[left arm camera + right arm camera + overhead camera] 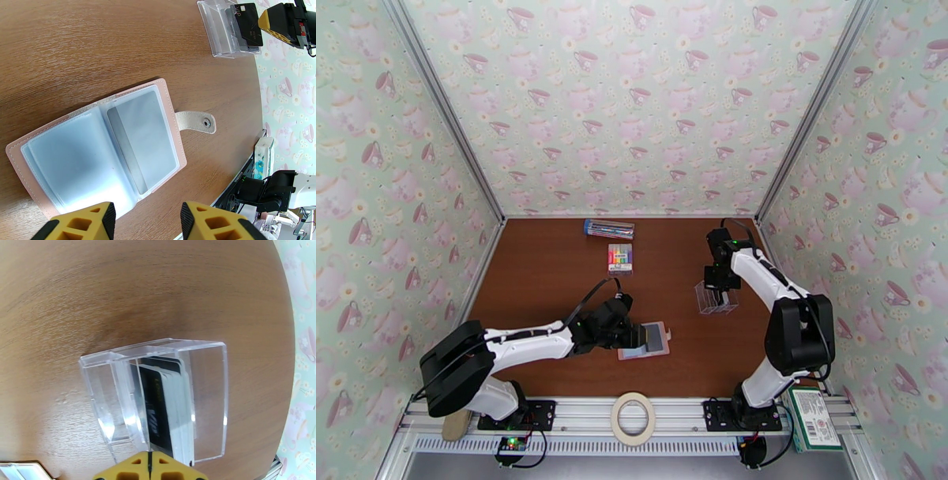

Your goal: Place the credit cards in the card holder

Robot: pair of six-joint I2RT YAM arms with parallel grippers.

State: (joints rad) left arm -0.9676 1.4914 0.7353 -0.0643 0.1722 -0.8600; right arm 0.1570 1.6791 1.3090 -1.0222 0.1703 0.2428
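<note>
We judged the step in hand to be the pick-up of a card. The right tool stood over the clear stand on the right of the tabletop. Its fingers were pressed together, and an edge of the stand's clear wall ran straight into the seam between them, so we did not take the dark card as pinched. The other credit cards, pale ones, stood on edge just beside it in the same compartment.

The card holder lay open and flat nearer the arms, well apart from the stand. Its clear pockets faced up and its snap tab stuck out to one side. The left tool hovered at its near edge with fingers spread and nothing between them. We could not tell whether it touched the cover.

As we read it, the pick-up called for a straight lift, so the card would clear the stand's walls without dragging its neighbours or tipping the stand. Then the card would need carrying across and lining up with a pocket mouth. We thought the left tool would likely have to steady the holder, because a thin card sliding under soft film could push the holder along.
</note>
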